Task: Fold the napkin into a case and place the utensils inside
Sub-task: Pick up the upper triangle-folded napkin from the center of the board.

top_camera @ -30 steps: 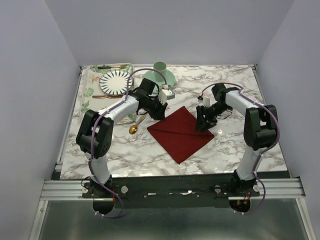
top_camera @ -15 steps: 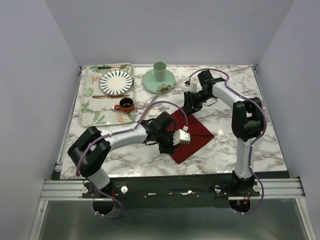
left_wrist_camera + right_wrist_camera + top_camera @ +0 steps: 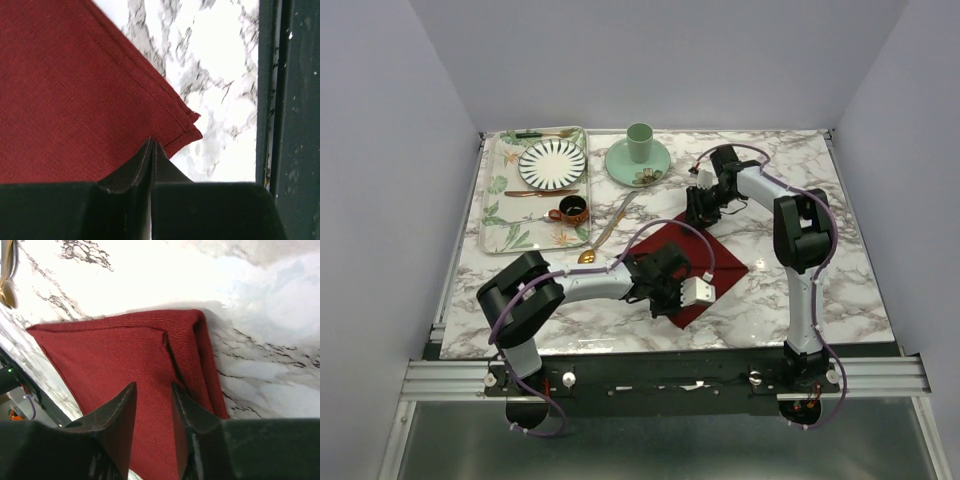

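The dark red napkin lies folded on the marble, its layered near corner close to the table's front edge. My left gripper sits at that corner, its jaws shut together with the tips pressed into the cloth. My right gripper is at the napkin's far corner. It stands open, with its fingertips straddling the cloth beside a raised fold. The gold spoon and the silver knife lie left of the napkin. The spoon also shows in the right wrist view.
A leaf-patterned tray at the back left carries a striped plate, a small brown cup, a green-handled utensil and a brown-gold utensil. A green cup stands on a saucer. A dark rail borders the table's front edge.
My left arm swung from the napkin's far-left side across to its near corner. My right gripper moved from the right corner to the far corner, and its jaws narrowed.
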{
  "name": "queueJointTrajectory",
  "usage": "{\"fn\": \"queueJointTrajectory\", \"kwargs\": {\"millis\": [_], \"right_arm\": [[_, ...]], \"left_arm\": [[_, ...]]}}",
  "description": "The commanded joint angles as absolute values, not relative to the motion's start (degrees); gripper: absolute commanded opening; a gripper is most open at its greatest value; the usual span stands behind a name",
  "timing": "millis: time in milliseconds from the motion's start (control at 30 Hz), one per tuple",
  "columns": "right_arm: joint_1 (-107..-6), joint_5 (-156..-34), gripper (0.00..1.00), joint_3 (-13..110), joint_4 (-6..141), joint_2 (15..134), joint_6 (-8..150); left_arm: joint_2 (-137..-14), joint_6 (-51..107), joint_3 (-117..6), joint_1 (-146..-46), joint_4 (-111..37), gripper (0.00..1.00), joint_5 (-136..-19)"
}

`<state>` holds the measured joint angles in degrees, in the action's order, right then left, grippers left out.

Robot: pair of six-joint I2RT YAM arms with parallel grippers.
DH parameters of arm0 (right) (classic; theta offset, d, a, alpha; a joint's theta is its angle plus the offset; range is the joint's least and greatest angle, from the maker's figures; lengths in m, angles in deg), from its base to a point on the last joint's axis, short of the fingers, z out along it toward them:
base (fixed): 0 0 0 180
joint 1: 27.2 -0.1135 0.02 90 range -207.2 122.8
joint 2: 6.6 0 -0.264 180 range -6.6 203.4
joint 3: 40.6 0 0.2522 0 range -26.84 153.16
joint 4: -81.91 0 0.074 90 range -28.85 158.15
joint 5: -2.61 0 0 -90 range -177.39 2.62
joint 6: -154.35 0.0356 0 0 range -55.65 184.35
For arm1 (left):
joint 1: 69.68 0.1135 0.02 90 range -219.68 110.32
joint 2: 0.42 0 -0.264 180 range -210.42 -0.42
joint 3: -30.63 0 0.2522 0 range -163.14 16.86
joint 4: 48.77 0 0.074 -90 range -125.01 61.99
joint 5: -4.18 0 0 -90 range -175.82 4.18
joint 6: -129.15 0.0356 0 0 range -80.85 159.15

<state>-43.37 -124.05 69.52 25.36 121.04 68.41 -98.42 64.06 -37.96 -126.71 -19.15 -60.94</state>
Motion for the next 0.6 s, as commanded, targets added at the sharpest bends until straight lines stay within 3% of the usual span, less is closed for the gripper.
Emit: {"fn": "queueJointTrajectory", "kwargs": {"millis": [0, 367, 567], "right_arm": [[-43.73, -119.64, 0.40, 71.07, 27.28, 123.48, 68.48], [-45.57, -121.56, 0.40, 70.81, 26.23, 123.40, 66.03], [-50.66, -125.00, 0.40, 69.75, 25.44, 121.46, 60.76]], "left_arm": [[-102.11, 64.73, -39.38, -129.70, -15.50, 0.09, -61.74], [-102.73, 64.12, -39.47, -134.63, -13.47, 0.09, -60.34], [-96.24, 57.46, -41.75, -131.56, -15.23, 0.41, -57.81]]}}
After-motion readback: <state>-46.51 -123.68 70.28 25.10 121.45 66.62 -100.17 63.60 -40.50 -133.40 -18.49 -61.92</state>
